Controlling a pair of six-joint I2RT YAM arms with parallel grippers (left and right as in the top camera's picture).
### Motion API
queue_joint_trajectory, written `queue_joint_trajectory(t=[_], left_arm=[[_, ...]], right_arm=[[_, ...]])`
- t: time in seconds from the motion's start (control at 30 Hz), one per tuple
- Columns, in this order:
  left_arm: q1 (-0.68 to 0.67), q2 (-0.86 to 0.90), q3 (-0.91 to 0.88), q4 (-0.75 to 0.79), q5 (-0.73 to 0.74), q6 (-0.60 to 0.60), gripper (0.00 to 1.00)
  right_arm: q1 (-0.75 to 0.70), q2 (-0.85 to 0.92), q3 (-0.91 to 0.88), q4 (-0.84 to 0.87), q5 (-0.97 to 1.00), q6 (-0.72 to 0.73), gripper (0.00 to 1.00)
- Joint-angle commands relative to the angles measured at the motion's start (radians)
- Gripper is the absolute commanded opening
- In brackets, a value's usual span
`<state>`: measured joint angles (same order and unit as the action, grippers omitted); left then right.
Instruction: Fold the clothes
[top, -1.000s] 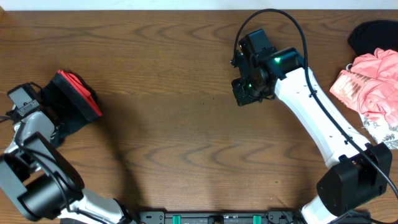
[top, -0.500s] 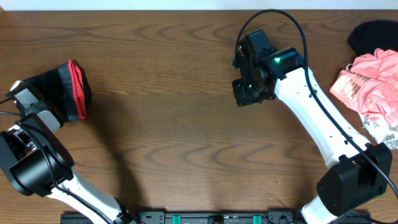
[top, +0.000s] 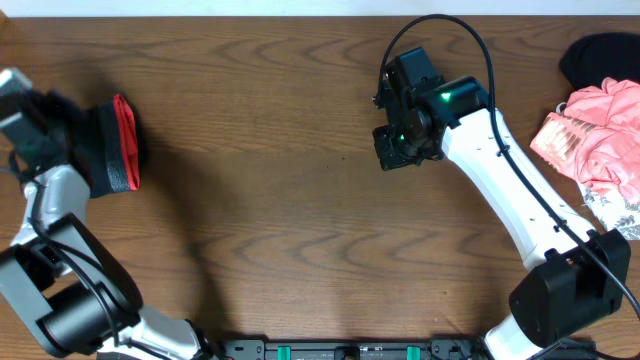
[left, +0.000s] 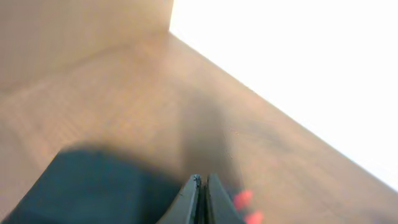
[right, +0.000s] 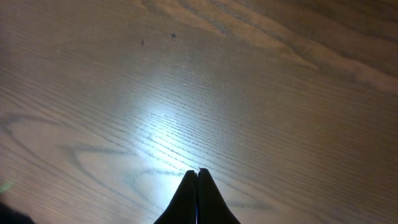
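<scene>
- The black stretchy leggings (top: 105, 150) with a coral-red edge are bunched in a lump at the far left of the brown wooden table (top: 270, 200). The red edge faces the middle of the table.
- The left gripper (left: 203, 198) has its two fingers shut and empty above the leggings. In its blurry wrist view, black cloth shows on one side of the tips and a bit of red on the other.
- The right gripper (right: 197, 186) is well apart from them, over bare wood. Its fingers are pressed together and hold nothing.
- At the right edge lies a pink ruffled garment (top: 600, 130). A white flower-print cloth (top: 620, 210) touches it below, and a dark black cloth (top: 600, 55) lies just above.
</scene>
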<state>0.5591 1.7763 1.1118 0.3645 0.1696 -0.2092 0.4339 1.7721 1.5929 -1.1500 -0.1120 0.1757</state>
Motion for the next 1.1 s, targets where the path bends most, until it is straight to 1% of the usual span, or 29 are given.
queue_joint_trajectory(t=[0.0, 0.17, 0.3, 0.5, 0.67, 0.77, 0.87, 1.0, 1.07], left_arm=[[-0.075, 0.016, 0.007, -0.008, 0.010, 0.029, 0.06], [-0.164, 0.096, 0.007, 0.061, -0.111, 0.079, 0.06], [-0.184, 0.167, 0.007, 0.097, -0.201, 0.078, 0.06], [-0.182, 0.248, 0.007, 0.167, -0.233, 0.078, 0.06], [-0.182, 0.319, 0.013, 0.174, -0.237, 0.078, 0.06], [-0.182, 0.361, 0.013, 0.142, -0.228, 0.077, 0.06], [-0.182, 0.385, 0.013, 0.075, -0.185, 0.077, 0.06], [-0.182, 0.380, 0.013, -0.103, -0.179, 0.039, 0.06], [-0.182, 0.370, 0.013, -0.218, -0.179, -0.007, 0.06]], right_arm=[[-0.009, 0.007, -0.004, 0.003, 0.000, 0.011, 0.01], [-0.009, 0.007, -0.004, -0.007, 0.000, 0.011, 0.01], [-0.009, 0.007, -0.004, -0.013, 0.000, 0.011, 0.01], [-0.009, 0.007, -0.004, -0.019, 0.000, 0.015, 0.01], [-0.008, 0.007, -0.004, -0.021, -0.002, 0.027, 0.01], [-0.008, 0.007, -0.004, -0.024, -0.008, 0.027, 0.01], [-0.008, 0.007, -0.004, -0.029, -0.008, 0.029, 0.01], [-0.008, 0.007, -0.004, -0.029, -0.008, 0.029, 0.01], [-0.008, 0.007, -0.004, -0.029, -0.008, 0.029, 0.01]])
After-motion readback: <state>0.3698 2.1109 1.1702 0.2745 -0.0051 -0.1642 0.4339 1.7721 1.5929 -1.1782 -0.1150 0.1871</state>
